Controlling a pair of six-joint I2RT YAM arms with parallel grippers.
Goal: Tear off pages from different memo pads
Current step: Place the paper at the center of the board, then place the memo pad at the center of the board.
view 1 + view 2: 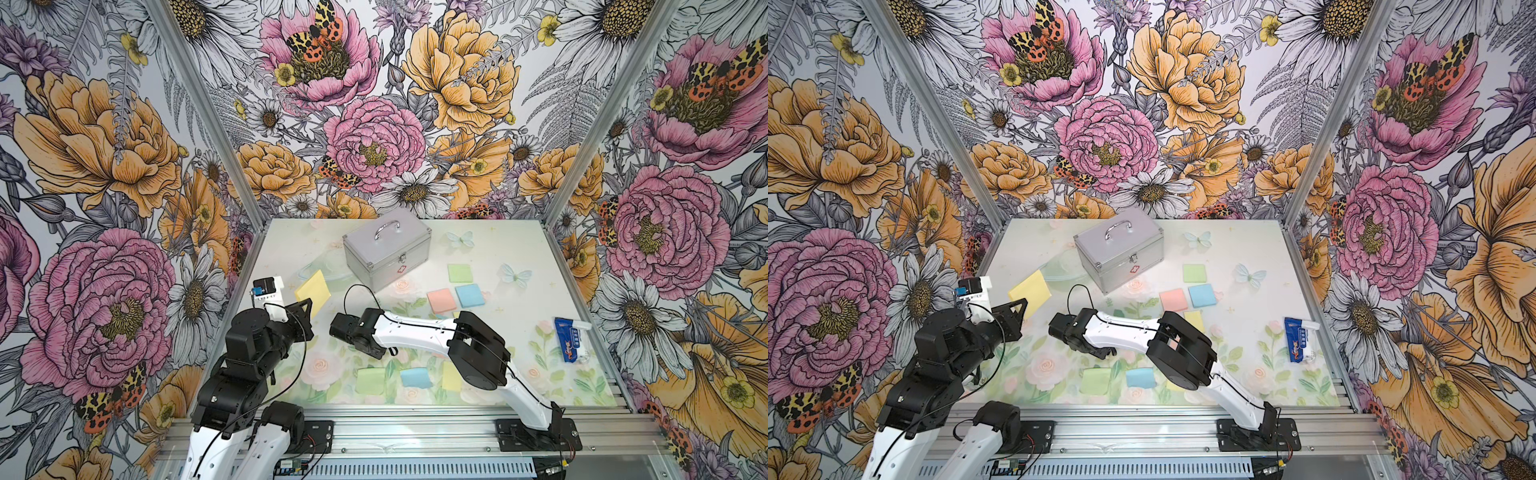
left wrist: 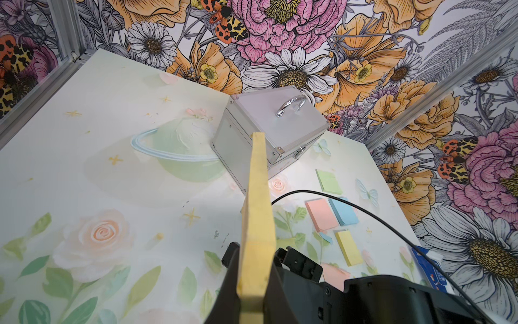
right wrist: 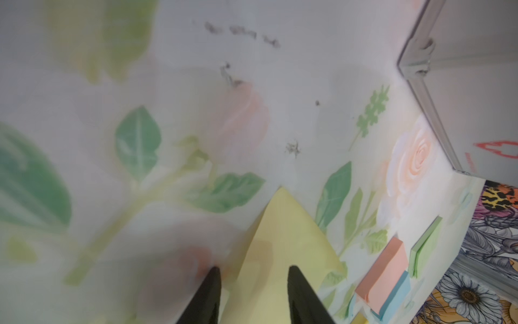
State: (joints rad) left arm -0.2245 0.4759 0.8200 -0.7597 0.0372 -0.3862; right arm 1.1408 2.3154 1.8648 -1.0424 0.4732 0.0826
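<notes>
Above the left side of the pale flower-printed tabletop (image 1: pixel 286 237), my left pincer (image 2: pixel 256 248) is clamped on the near end of a thick square yellow memo pad (image 1: pixel 312 286), which it holds tilted and clear of the surface. Just to its right, my right pincer (image 3: pixel 253 269) hangs low with its jaws apart. A single thin yellow paper page (image 3: pixel 280 232) lies between and beneath them; whether either finger touches it I cannot tell.

Further right, the green memo pad (image 1: pixel 461 272), salmon-pink memo pad (image 1: pixel 441 300) and blue memo pad (image 1: pixel 469 295) lie flat beside a silver metal case (image 1: pixel 386 249). A loose green page (image 1: pixel 370 380) and a loose blue page (image 1: pixel 415 376) rest near the front edge.

The pad looks stiff as a block and should take a firm pinch at one end. A page is featherlight and limp, likely to curl or crease, so I judge its free edge, opposite the glued strip, the place to nip it.
</notes>
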